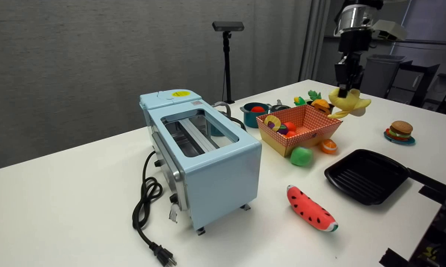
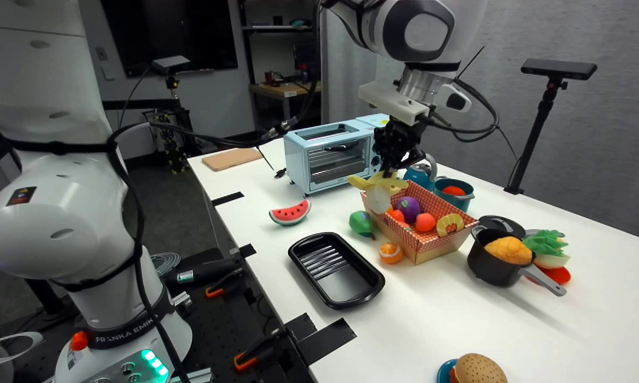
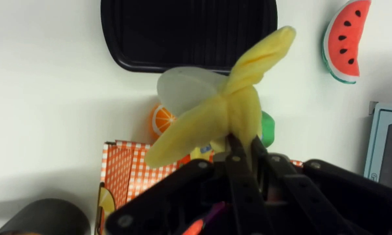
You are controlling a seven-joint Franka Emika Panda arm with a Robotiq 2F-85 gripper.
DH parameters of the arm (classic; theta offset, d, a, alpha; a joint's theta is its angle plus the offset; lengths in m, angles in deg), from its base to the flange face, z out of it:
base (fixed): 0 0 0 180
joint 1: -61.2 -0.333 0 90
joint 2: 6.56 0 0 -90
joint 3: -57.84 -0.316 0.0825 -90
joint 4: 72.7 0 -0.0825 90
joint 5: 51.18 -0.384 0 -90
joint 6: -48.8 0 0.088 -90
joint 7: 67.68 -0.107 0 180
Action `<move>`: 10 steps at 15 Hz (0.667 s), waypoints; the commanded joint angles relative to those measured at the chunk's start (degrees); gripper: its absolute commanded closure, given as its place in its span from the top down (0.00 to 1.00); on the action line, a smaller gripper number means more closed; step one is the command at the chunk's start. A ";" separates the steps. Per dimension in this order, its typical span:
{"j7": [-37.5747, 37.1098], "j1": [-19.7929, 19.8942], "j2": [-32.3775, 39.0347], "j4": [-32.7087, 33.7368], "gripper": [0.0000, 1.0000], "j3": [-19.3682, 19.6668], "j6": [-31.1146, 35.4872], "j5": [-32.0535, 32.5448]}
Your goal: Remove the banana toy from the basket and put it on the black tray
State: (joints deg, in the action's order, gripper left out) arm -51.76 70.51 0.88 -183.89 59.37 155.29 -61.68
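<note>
The banana toy is a soft, peeled yellow banana with hanging peel flaps and a pale middle; it shows in both exterior views (image 1: 351, 102) (image 2: 370, 183) and the wrist view (image 3: 199, 125). My gripper (image 1: 342, 92) (image 2: 387, 173) (image 3: 243, 138) is shut on one part of it and holds it in the air above the basket's edge. The red-checked basket (image 1: 321, 128) (image 2: 436, 249) (image 3: 117, 166) holds several toy fruits; the gripper hides part of it in the wrist view. The black tray (image 1: 367, 176) (image 2: 333, 268) (image 3: 170, 39) lies on the table beside the basket, apart from the banana.
A green toy pepper (image 1: 301, 156) and an orange half (image 2: 390, 252) lie between basket and tray. A watermelon slice (image 1: 312, 209) lies near the light blue toaster oven (image 1: 223, 174). Pots (image 2: 495, 260), a toy burger (image 1: 401, 129) and a camera stand (image 2: 537, 122) are around.
</note>
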 commanded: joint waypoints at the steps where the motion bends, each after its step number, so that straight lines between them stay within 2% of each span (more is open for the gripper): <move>1: 1.72 -0.57 -5.64 -8.30 0.02 1.66 0.03 -0.16; 10: 1.66 -1.21 -12.22 -20.14 0.02 2.75 0.67 1.59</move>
State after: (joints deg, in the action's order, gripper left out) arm -50.78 70.46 -7.01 -199.58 60.94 155.35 -60.90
